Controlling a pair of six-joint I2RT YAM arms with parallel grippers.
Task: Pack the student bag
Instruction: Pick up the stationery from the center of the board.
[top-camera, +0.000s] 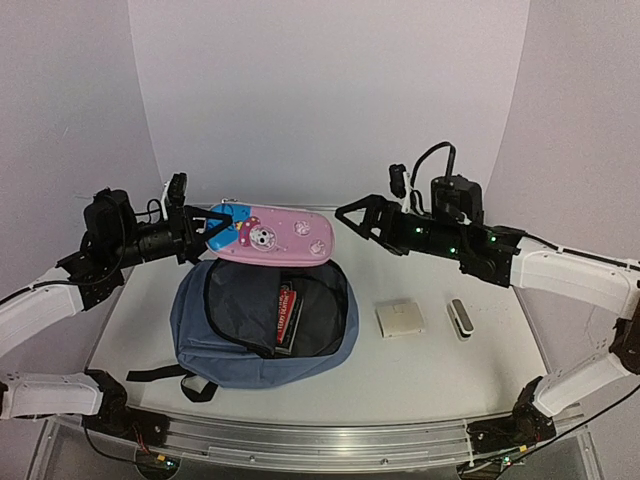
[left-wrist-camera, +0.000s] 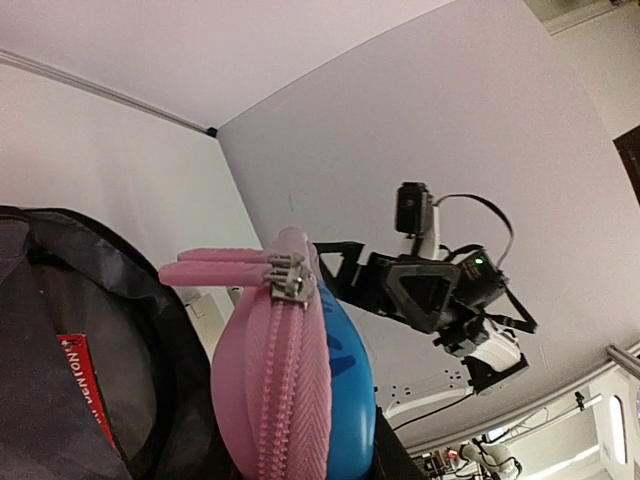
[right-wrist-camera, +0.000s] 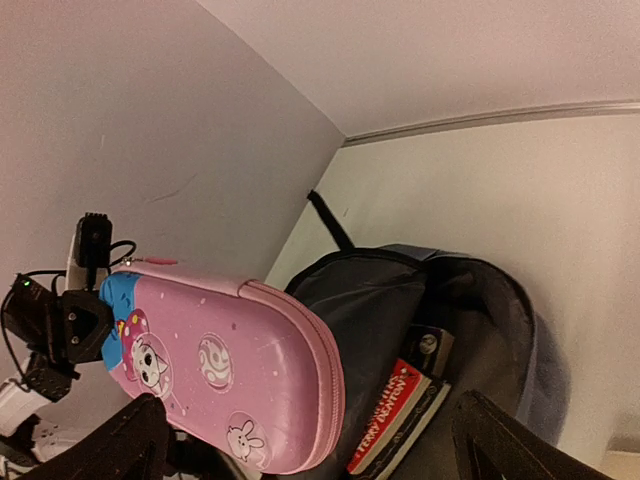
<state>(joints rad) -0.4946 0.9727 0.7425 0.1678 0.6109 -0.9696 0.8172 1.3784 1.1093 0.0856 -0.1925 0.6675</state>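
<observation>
Left gripper (top-camera: 205, 232), clamped on one end of a pink pencil case (top-camera: 280, 236), holds it just above the open student bag (top-camera: 215, 335). A book (top-camera: 287, 318) lies inside. Right gripper (top-camera: 350, 220), fingers apart, is empty. Below it, a box (top-camera: 400, 318) and a gadget (top-camera: 460, 318) look unpacked.

The student bag (top-camera: 225, 345) sits left of centre on the surface (top-camera: 420, 375), mouth gaping, with a book (top-camera: 287, 315) lying inside the opening. Right of the bag there's a flat box (top-camera: 399, 319), and right of that a small gadget (top-camera: 460, 318) — the three sit roughly in a row, none touching. The pencil case (top-camera: 275, 237) is up off the surface, over the bag's far rim, its left end clamped in the left end effector (top-camera: 205, 230). The right end effector (top-camera: 352, 215) hangs just off the case's right end — fingers spread, not touching it.
</observation>
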